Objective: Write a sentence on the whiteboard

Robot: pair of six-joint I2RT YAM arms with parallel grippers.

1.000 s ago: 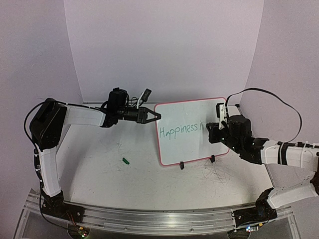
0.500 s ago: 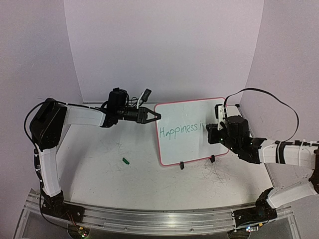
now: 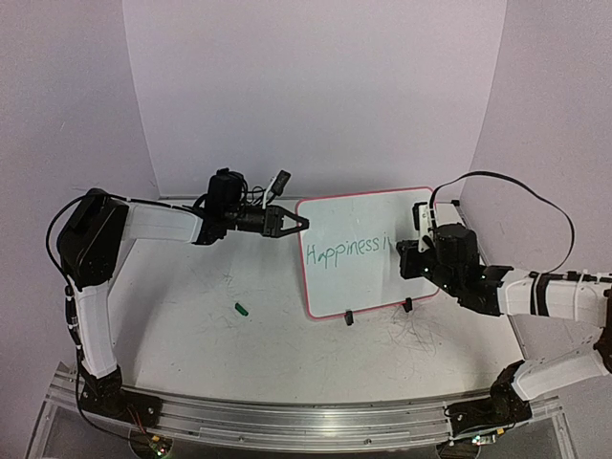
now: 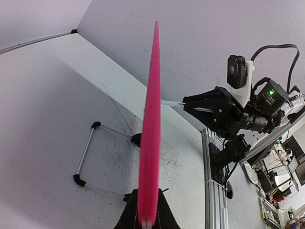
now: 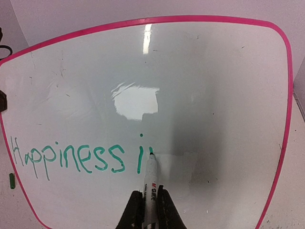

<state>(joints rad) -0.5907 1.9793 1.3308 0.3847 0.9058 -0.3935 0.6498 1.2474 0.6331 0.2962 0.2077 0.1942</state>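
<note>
Board steadied for writing, near tabletop's far edge: left gripper (image 3: 298,223) clamps glossy white pink-rimmed whiteboard (image 3: 359,215) by its left rim. Right gripper (image 5: 147,206) pinches white-barrelled marker (image 5: 151,181), tip touching beside green handwritten sentence (image 5: 71,159).

right gripper (image 3: 406,260): has dropped a little toward the whiteboard's (image 3: 354,215) bottom right corner
marker (image 5: 150,183): carried down with it, tip now just right of the sentence's (image 5: 76,160) "i"
</note>
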